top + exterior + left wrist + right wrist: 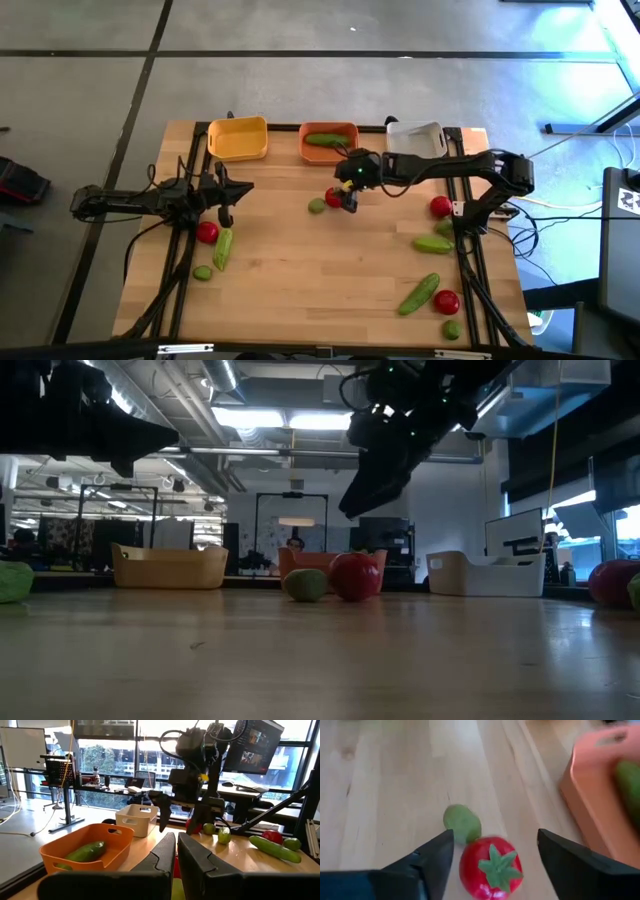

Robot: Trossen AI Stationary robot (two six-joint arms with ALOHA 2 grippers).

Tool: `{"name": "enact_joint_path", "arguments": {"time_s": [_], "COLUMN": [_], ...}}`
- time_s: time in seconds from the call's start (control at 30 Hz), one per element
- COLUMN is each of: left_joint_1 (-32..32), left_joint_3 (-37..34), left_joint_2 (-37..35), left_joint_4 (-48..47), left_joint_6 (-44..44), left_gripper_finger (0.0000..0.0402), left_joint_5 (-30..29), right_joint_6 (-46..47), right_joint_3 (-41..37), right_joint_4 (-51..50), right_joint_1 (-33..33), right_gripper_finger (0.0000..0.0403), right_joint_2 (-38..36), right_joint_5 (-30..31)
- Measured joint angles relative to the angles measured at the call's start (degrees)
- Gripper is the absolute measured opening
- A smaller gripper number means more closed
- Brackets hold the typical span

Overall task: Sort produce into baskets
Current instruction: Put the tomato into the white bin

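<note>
Right hand [492, 865] sits over the tomato [491, 866] near the middle of the surface [330, 270], a little in from the far edge. Fingers are spread wide either side of it and nothing is gripped yet. A lime [463, 823] lies just beside the tomato, maybe touching, hard to call.

Risks from here:
- One finger comes down on or against the lime, knocks it away, or pinches both together. The gap on that side is thin.
- The tomato is round (and probably slick plastic), so an off-centre close squirts it out sideways towards the orange basket [329, 141].
- That orange basket already holds a cucumber [324, 139], so dropping the tomato there would likely be a mis-sort. The yellow basket [238, 137] and white basket [416, 138] along the far edge look empty.

Left hand [176, 851] is shut, holding nothing, parked near the left edge with another tomato [207, 232] close by, so a sudden move could clip that one.
</note>
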Motion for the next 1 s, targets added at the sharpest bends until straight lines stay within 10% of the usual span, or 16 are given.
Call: {"name": "enact_joint_path", "arguments": {"time_s": [0.3,1.0], "left_joint_1": [0.0,0.0], "left_joint_3": [0.0,0.0], "left_joint_2": [0.3,0.7], "left_joint_4": [0.5,0.6], "left_joint_6": [-0.2,-0.3], "left_gripper_finger": [0.0017,0.0017], "left_joint_5": [0.0,0.0], "right_joint_6": [1.1,1.1], "right_joint_3": [0.0,0.0], "right_joint_4": [-0.8,0.1], "right_joint_1": [0.0,0.0], "right_gripper_finger": [0.0376,0.0383], "right_joint_2": [3.4,11.1], "right_joint_5": [2.7,2.8]}}
